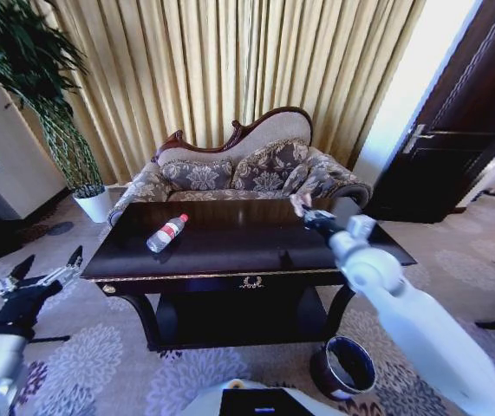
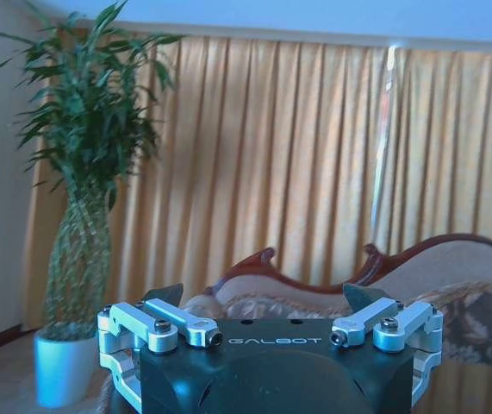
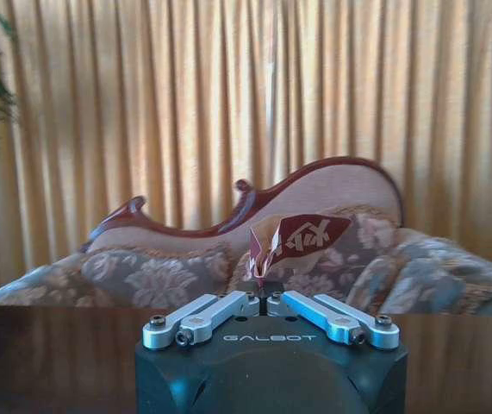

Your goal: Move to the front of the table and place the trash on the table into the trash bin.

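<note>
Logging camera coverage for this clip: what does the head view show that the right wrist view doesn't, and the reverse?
Head view alone: the plastic bottle lying on the table, the trash bin on the carpet, and the open left pincer beside the table. Right wrist view alone: the lettering on the red-and-white wrapper pinched in the right pincer. Both: sofa, curtains.

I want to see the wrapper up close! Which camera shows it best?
The right wrist view: the red-and-white wrapper stands pinched in the right pincer, large and clear against the sofa. The head view shows it as a small pale scrap at that pincer's tip.
</note>
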{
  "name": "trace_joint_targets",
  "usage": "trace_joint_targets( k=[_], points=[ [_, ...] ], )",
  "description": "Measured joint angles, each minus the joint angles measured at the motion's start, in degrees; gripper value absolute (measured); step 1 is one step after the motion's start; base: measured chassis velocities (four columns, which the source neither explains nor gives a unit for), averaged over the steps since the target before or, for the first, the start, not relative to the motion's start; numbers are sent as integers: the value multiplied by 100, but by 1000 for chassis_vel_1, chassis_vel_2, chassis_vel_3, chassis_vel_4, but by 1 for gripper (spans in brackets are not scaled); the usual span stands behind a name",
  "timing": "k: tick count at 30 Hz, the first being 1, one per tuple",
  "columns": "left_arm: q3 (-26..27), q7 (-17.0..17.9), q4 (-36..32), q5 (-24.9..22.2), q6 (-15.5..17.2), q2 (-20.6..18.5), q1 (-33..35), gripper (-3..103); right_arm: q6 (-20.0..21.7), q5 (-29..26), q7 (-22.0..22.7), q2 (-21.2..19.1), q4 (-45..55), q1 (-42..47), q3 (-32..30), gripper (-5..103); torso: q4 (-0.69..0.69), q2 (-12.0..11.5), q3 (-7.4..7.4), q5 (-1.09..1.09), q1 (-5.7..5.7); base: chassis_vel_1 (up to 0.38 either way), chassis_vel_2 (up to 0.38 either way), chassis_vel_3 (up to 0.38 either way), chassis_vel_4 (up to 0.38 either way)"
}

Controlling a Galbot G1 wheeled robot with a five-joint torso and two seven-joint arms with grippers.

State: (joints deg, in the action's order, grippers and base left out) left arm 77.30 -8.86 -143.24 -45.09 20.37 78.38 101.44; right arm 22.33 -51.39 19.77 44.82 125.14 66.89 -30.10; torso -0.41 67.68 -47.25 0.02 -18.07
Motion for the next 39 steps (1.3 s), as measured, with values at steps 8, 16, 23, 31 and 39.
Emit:
trace_joint_targets(
  k=[8,16,23,31,39],
  points=[
    [-64,6,102,-204,39,-399,-92,100,-188,164,-259,313,714,1576,-1543,0,-2,0,0,-4,0,0,0,0,0],
    [63,173,179,-353,348,-645,-118,100,-346,552,-390,916,1262,2405,-1820,0,-1,0,0,-3,0,0,0,0,0],
    [75,228,118,-380,453,-658,-237,100,-338,609,-428,1048,1382,2489,-1783,0,-1,-1,-1,-2,-2,0,0,0,0],
    [15,200,60,-352,471,-605,-241,100,-334,685,-433,1115,1351,2475,-1723,0,-1,-2,-1,-2,-3,23,-14,-21,23],
    [-27,143,63,-301,470,-579,-219,100,-363,783,-430,1216,1318,2472,-1627,0,-1,-1,-1,-2,-2,137,-126,-134,139]
  ],
)
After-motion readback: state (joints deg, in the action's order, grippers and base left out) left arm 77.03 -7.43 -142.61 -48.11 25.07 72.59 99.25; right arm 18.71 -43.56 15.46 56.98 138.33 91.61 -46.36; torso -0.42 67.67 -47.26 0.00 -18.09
